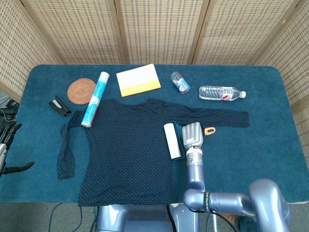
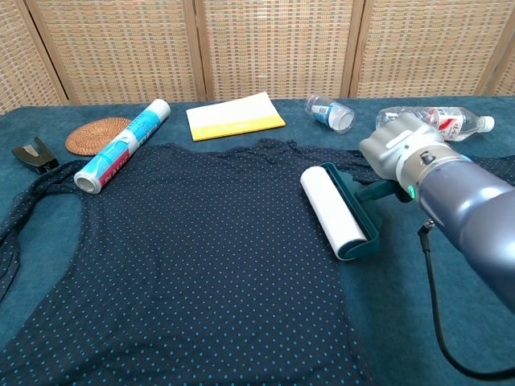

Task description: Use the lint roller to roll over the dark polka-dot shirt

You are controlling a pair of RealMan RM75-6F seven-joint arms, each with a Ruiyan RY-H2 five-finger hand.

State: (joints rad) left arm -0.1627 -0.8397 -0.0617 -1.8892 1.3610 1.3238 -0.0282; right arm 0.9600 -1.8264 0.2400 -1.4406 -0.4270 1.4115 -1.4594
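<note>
The dark polka-dot shirt lies spread flat on the blue table, one sleeve reaching right. My right hand grips the teal handle of the lint roller. Its white roll rests on the shirt's right edge, below the sleeve. An orange loop sticks out of the handle's end beyond the hand. Of my left hand, only dark fingers show at the far left edge of the head view, off the table, holding nothing.
Along the back lie a cork coaster, a rolled blue-and-white tube touching the shirt's shoulder, a yellow-and-white pad, a small bottle and a water bottle. A black stapler sits at far left.
</note>
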